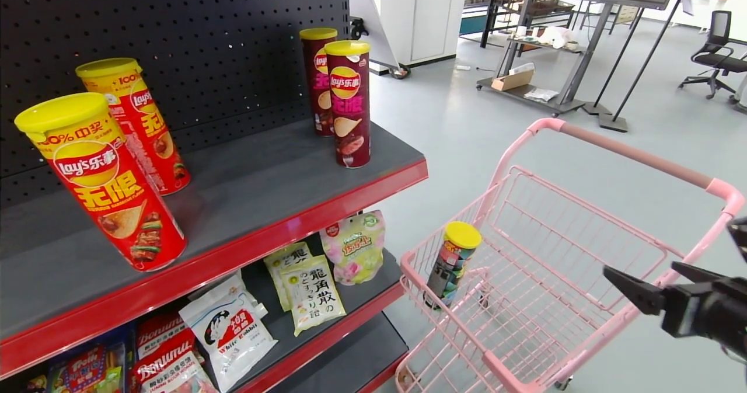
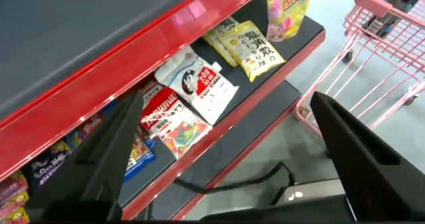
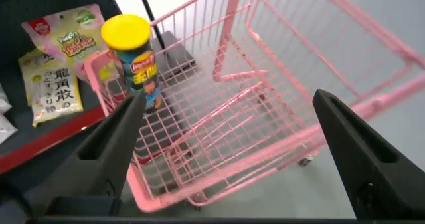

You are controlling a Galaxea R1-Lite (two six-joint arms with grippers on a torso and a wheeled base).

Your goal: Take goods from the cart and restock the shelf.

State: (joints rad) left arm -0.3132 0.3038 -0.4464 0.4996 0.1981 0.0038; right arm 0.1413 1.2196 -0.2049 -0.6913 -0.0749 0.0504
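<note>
Hovering beside the pink cart [image 1: 636, 155], the right end effector [image 1: 639, 269] is spread wide, likely to fit around the yellow-lidded chip can [image 1: 452, 264] standing ahead of it.

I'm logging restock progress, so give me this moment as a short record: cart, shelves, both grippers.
cart: pink cart, beside the shelf unit
in cart: one yellow-lidded can, standing in the corner nearest the shelf
top shelf: two red cans, two maroon cans, all standing
lower shelf: snack bags
left gripper: open, empty, facing the lower shelf
right gripper: open, empty, by the cart, apart from the can
</note>
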